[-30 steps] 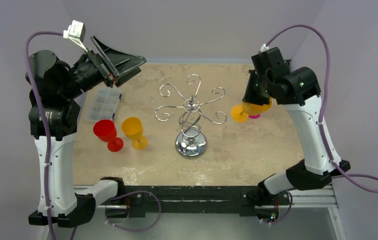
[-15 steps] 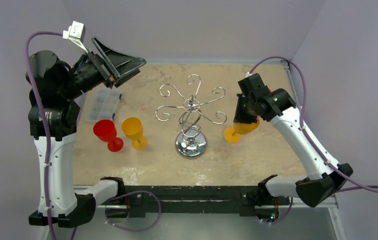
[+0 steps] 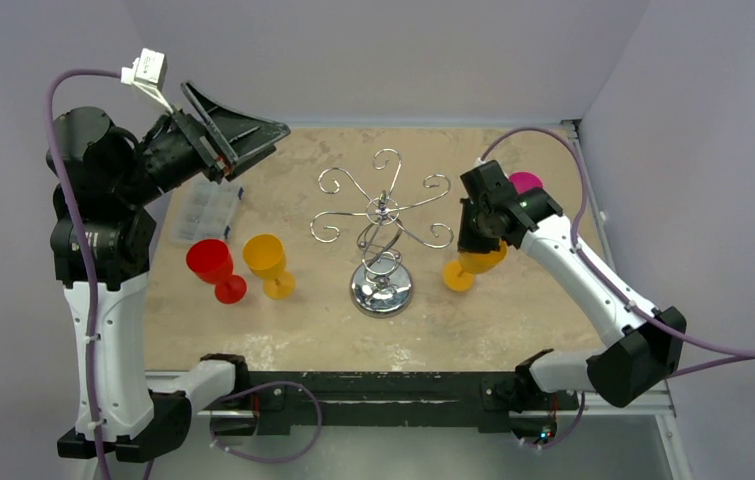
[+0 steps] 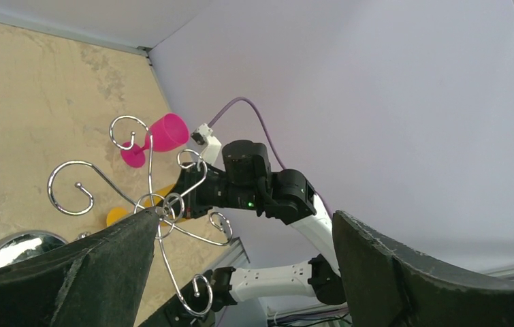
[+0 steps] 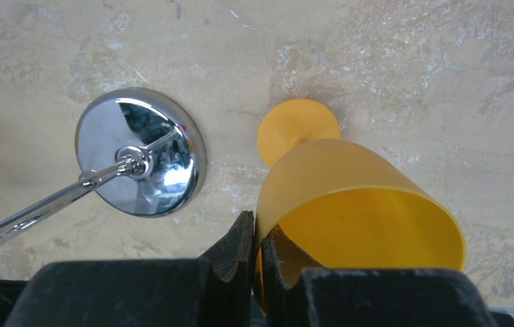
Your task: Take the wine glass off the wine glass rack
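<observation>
Right gripper (image 5: 254, 235), lower than a second ago, pinches translucent amber plastic wine glass (image 5: 356, 204) by its rim; glass off and just beside shiny chrome wire rack (image 3: 381, 215). Pink plastic goblet (image 3: 526, 181) behind. Left gripper (image 3: 248, 135) spread wide.

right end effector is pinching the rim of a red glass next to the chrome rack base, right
No, it's yellow, not red. The right wrist view shows the right end effector pinching the rim of a yellow glass next to the chrome rack base.
</observation>
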Robot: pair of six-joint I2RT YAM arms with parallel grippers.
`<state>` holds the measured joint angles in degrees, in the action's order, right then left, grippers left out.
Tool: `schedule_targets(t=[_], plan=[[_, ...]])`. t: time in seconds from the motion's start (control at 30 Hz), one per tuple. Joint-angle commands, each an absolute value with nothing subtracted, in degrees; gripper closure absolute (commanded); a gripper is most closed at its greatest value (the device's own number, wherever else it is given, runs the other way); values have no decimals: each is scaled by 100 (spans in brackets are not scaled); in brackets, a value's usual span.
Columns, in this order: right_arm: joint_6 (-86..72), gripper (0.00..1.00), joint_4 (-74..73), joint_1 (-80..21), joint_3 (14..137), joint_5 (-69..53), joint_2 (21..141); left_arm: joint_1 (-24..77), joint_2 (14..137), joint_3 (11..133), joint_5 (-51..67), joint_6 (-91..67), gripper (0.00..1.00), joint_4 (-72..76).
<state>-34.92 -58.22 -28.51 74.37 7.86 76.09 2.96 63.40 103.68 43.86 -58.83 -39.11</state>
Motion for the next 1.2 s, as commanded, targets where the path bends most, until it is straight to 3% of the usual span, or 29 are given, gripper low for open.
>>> schedule_targets(t=[0.0,0.43,0.73,0.9,1.17], plan=[[-3346,93,-5462,-2857,7259,798,7532,230,6234,10566,4342,-5669,5,-3972],[-3305,73,-5458,-2865,7239,585,7521,213,6166,10566,4293,-5687,6,-3989],[-3250,63,-5789,-2857,8075,527,7552,212,6129,10521,4263,-5703,6,-3925],[-3242,48,-6013,-2857,8574,607,7529,218,6128,10522,4266,-5691,6,-3943],[-3068,37,-6324,-2862,9259,1055,7353,210,6126,10568,4059,-5402,6,-4219]])
